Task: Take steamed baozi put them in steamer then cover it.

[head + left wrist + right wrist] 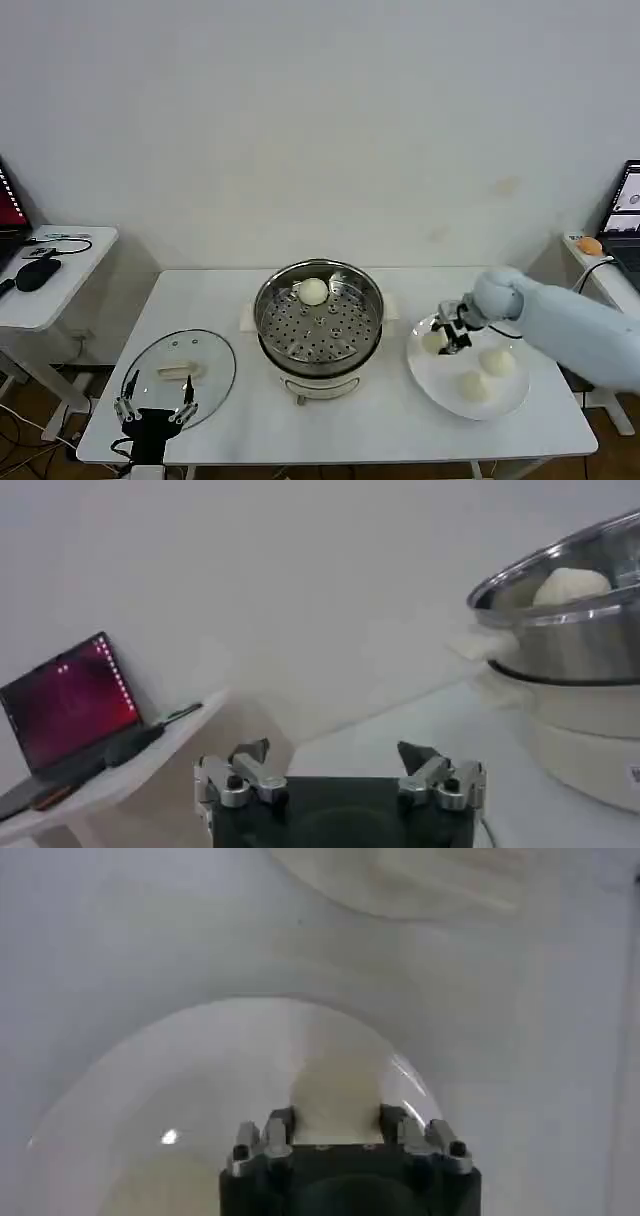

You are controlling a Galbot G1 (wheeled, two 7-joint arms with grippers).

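The steamer (318, 325) stands mid-table with one steamed baozi (313, 291) on its perforated tray; that bun (570, 585) also peeks over the steel rim (560, 615). On the white plate (440, 378) at the right, my right gripper (446, 338) is shut on a baozi (433, 341), and its fingers (279, 1129) press both sides of the bun (335, 1083). Two more baozi (497, 362) (472, 385) lie on the plate. The glass cover (180, 370) lies flat at the left. My left gripper (155, 400) hangs open at its near edge, empty (340, 770).
A side table (50, 290) at the left carries a laptop (70, 700) and a black mouse (38, 272). Another small table (600, 270) with an orange object (590, 245) stands at the right. Bare tabletop (380, 420) runs along the front edge.
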